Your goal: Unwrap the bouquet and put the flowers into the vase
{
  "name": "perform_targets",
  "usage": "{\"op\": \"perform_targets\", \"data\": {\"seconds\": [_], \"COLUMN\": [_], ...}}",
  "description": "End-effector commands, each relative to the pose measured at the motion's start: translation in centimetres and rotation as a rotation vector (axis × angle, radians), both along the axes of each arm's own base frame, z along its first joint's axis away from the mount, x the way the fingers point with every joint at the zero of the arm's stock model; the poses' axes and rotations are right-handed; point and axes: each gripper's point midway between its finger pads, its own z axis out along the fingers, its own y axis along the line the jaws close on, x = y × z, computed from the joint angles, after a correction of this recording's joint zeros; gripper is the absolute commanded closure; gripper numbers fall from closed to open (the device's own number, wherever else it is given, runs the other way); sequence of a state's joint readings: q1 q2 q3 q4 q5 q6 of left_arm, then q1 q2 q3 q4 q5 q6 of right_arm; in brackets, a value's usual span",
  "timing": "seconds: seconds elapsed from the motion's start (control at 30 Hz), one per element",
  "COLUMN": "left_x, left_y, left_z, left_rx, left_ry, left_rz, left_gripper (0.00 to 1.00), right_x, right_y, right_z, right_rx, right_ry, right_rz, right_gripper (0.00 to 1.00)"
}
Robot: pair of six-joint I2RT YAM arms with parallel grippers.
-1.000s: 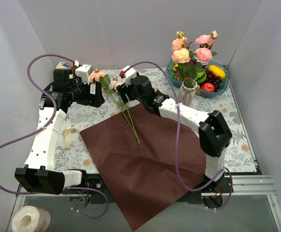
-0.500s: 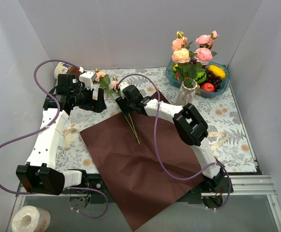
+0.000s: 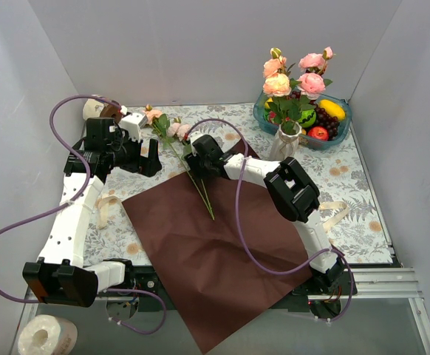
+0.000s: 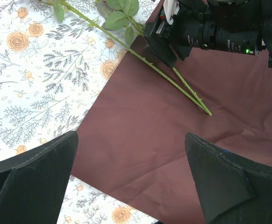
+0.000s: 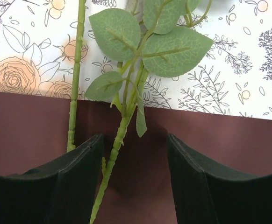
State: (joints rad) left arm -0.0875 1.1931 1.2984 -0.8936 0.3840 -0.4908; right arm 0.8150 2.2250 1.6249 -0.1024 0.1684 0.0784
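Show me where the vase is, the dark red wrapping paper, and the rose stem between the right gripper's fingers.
vase (image 3: 287, 144), top view, on its pale body below the rim.
dark red paper (image 3: 215, 255), top view, on its flat middle.
rose stem (image 5: 117, 140), right wrist view, on the bare stem below the leaves.

Robot lab test cell, not a home. The tabletop is boxed in by plain white panel walls (image 3: 200, 44). Two white robot arms, left arm (image 3: 71, 222) and right arm (image 3: 292, 192), are bolted at the near edge by a metal rail (image 3: 392, 281), with purple cables (image 3: 238, 218) looping loose. A floral tablecloth (image 3: 348, 177) carries staged props: blue fruit bowl (image 3: 344, 122) and vase (image 3: 289, 140). A paper roll (image 3: 45, 336) sits in the near-left corner.
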Motion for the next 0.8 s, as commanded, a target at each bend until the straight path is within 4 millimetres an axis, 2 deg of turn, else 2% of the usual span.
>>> {"op": "perform_targets", "data": {"seconds": [0.0, 0.17, 0.27, 0.37, 0.47, 0.77], "left_x": [-0.3, -0.2, -0.2, -0.2, -0.2, -0.4], "left_y": [0.2, 0.3, 0.3, 0.2, 0.2, 0.3], "left_z": [0.5, -0.1, -0.2, -0.3, -0.2, 0.9], "left_rx": [0.009, 0.018, 0.017, 0.012, 0.012, 0.017], "left_ry": [-0.037, -0.032, -0.038, -0.037, -0.037, -0.058], "left_rz": [-0.009, -0.013, -0.013, -0.010, -0.010, -0.009], "left_gripper": [0.02, 0.02, 0.02, 0.02, 0.02, 0.02], "right_x": [1.6, 2.7, 3.3, 3.8, 4.0, 3.6], "right_y": [1.9, 2.7, 2.7, 2.1, 1.4, 1.0], "right_z": [2.8, 2.9, 2.9, 2.6, 2.4, 1.7], "right_rx": [0.086, 0.101, 0.096, 0.092, 0.096, 0.081], "right_ry": [-0.046, -0.041, -0.036, -0.021, -0.007, 0.016], "right_rz": [0.007, 0.010, 0.012, -0.005, -0.018, -0.015], "right_gripper": [0.38, 0.42, 0.55, 0.60, 0.59, 0.42]}}
